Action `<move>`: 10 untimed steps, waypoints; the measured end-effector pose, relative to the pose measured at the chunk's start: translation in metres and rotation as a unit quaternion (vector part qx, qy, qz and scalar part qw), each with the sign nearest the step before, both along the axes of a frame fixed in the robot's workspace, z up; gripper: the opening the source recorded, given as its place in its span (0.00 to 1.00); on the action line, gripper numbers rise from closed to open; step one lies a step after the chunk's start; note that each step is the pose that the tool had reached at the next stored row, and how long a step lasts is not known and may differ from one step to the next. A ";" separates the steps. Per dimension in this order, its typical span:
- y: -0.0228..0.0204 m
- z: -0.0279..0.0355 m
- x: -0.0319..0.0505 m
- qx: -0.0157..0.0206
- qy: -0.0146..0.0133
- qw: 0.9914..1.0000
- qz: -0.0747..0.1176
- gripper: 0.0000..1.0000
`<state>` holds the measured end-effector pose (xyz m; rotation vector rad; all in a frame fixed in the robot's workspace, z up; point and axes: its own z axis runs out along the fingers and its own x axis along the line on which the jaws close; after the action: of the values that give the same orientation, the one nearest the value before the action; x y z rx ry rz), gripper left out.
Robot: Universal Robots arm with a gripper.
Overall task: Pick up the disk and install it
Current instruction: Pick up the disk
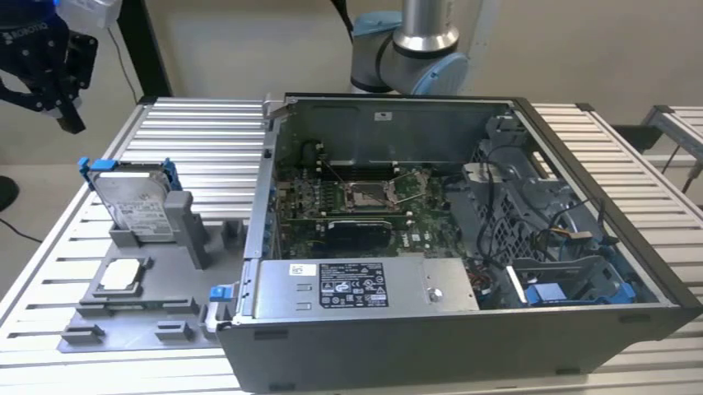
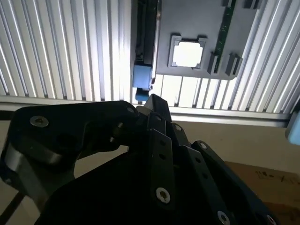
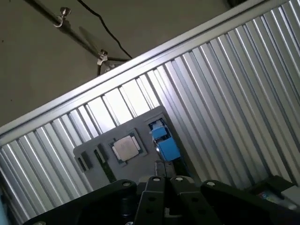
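Currently the gripper (image 1: 71, 120) hangs high over the surface (image 1: 197, 132) at the exterior view's left, well apart from the disk (image 1: 134, 204). Its fingers (image 2: 154, 105) look drawn together and hold nothing. The disk stands upright in a slot of a grey holder (image 1: 181, 234), with its label towards the exterior view. A chip (image 1: 121, 276) lies flat on the same holder, and the open case (image 1: 439, 337) sits just beside it.

Step in hand, as judged: the approach for the pick.

1. Spread the fingers before descending.
2. Centre the gripper over the disk's top edge (both wrist views look down on it nearly edge-on).
3. Close on the two flat faces, not on the blue carrier tabs, which may flex.
4. Keep the approach vertical, since a tilted grasp could bind the disk in its slot.
5. Stay clear of the chip.
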<state>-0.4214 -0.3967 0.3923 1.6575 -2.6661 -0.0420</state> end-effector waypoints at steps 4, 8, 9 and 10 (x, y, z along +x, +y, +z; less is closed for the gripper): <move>0.0000 -0.0001 0.0000 0.000 -0.001 0.999 0.037 0.00; 0.0000 -0.0003 0.0000 0.000 -0.002 0.997 0.073 0.00; 0.0000 -0.0004 0.0000 0.000 -0.002 0.997 0.082 0.00; 0.0000 -0.0004 0.0000 0.000 -0.002 0.996 0.091 0.00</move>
<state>-0.4214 -0.3968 0.3919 1.8937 -2.5053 -0.0380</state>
